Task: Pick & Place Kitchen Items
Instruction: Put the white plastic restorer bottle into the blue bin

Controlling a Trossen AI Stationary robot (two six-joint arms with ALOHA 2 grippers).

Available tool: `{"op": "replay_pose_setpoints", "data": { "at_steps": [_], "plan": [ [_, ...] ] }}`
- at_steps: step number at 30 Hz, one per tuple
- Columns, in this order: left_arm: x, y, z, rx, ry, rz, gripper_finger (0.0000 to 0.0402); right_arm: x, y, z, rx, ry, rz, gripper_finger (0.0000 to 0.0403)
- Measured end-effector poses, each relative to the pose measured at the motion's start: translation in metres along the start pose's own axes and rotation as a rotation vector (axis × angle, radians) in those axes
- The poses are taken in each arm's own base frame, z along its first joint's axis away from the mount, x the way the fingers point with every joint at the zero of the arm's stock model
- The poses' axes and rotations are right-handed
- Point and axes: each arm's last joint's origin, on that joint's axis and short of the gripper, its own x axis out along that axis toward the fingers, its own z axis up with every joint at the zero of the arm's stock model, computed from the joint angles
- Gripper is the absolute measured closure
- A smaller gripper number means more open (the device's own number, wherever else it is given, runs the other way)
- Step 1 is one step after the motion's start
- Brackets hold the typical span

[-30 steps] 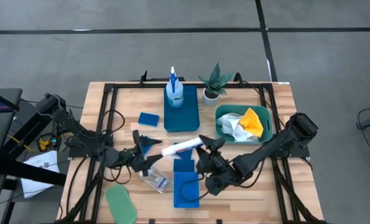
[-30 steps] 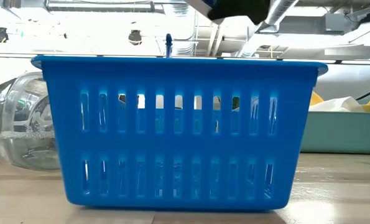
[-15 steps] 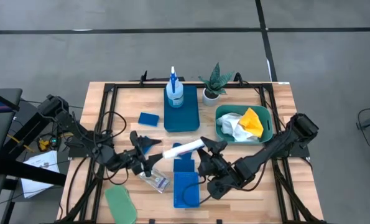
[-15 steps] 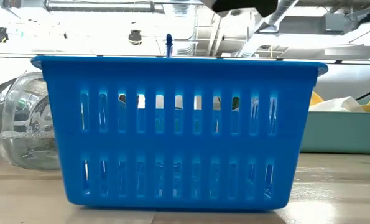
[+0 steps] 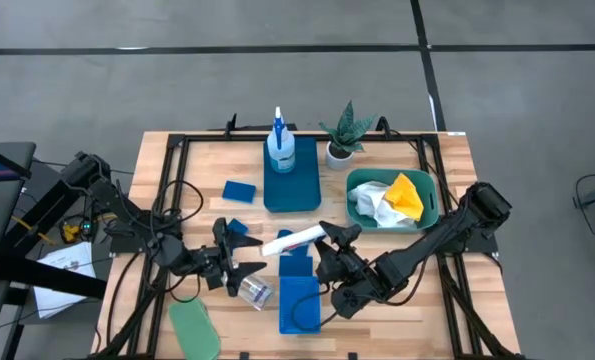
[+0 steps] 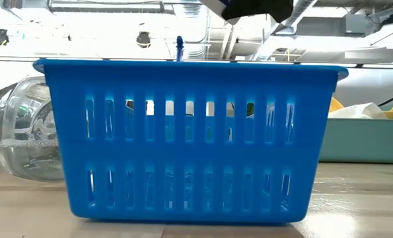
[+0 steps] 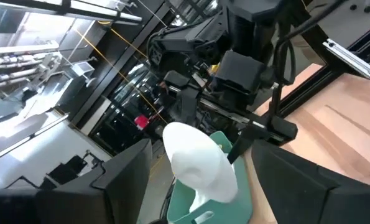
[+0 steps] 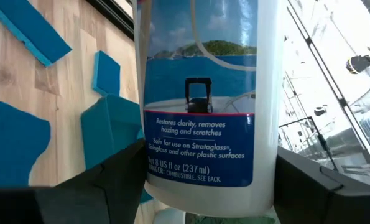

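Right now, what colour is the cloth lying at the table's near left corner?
Green; the cloth shows best in the high view.

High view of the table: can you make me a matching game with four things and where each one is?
Things:
1. blue-trigger spray bottle
2. yellow cloth
3. white blue-labelled bottle
4. flat green cloth

Places:
A. in the teal tub
B. held by the right gripper
C. standing on the flat blue tray
D. on the wooden table, near its front edge

Pairs: 1-C, 2-A, 3-B, 4-D
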Motion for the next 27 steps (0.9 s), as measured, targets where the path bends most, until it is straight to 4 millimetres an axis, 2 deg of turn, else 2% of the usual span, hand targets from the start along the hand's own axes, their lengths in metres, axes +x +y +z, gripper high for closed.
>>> {"op": "replay_pose_setpoints", "data": {
  "at_steps": [9, 27],
  "plan": [
    [0.01, 0.007, -0.008, -0.043, -0.008, 0.0, 0.0135, 0.001, 0.0, 0.0, 0.016, 0.001, 0.002, 0.0127],
    [0.012, 0.007, -0.009, -0.058, -0.034, -0.029, 0.0201, 0.001, 0.0, 0.001, 0.019, 0.0, 0.002, 0.0127]
  ]
}}
